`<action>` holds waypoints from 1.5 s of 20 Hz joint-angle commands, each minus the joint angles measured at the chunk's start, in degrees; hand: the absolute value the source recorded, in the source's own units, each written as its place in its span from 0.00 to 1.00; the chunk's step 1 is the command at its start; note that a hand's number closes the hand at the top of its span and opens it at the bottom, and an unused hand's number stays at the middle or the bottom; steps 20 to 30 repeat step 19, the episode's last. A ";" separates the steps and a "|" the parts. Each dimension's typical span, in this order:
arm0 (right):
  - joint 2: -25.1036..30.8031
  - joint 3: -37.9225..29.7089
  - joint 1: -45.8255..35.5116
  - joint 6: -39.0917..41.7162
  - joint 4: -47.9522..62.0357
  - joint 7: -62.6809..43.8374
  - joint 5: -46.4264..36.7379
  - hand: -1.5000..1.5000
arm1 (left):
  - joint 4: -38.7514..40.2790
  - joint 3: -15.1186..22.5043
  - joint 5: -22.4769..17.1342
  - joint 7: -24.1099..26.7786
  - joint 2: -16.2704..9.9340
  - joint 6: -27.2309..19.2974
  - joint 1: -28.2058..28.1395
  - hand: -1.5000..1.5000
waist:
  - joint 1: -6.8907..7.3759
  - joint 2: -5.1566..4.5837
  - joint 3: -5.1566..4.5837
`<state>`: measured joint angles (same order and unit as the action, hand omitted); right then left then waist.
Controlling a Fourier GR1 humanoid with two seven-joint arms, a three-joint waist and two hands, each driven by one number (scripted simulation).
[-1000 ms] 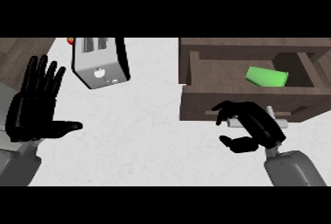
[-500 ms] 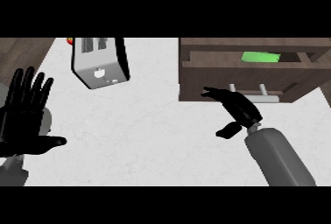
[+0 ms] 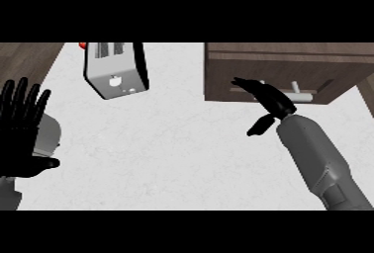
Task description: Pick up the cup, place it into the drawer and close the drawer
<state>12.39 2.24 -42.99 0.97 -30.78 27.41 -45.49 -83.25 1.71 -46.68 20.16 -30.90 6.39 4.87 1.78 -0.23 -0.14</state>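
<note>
The white, faintly mottled counter [image 3: 182, 148] is the biggest thing here, and at its far right corner sits the dark wood-grain drawer [image 3: 285, 74], a boxy unit whose front panel with a pale handle looks pushed in; the cup is not visible, so it is probably inside, and the task seems nearly or fully done. Left of the drawer stands a boxy silver toaster [image 3: 116, 69] with black sides. The right hand [image 3: 266, 99] has straight fingers pressed against the drawer's front, holding nothing, while far left of the drawer the left hand [image 3: 22, 133] rests spread, fingers up.
</note>
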 commanded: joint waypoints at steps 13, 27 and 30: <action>5.78 -5.72 -16.16 2.15 19.96 2.58 0.34 0.00 | 4.31 -0.01 2.55 0.26 1.31 3.51 4.17 0.00 | 2.99 -2.03 0.27; 7.65 -6.30 -16.78 2.97 21.66 4.59 0.58 0.00 | 3.74 0.34 3.52 -0.56 2.47 1.15 5.01 0.00 | 3.16 -1.98 0.33; 7.65 -6.30 -16.78 2.97 21.66 4.59 0.58 0.00 | 3.74 0.34 3.52 -0.56 2.47 1.15 5.01 0.00 | 3.16 -1.98 0.33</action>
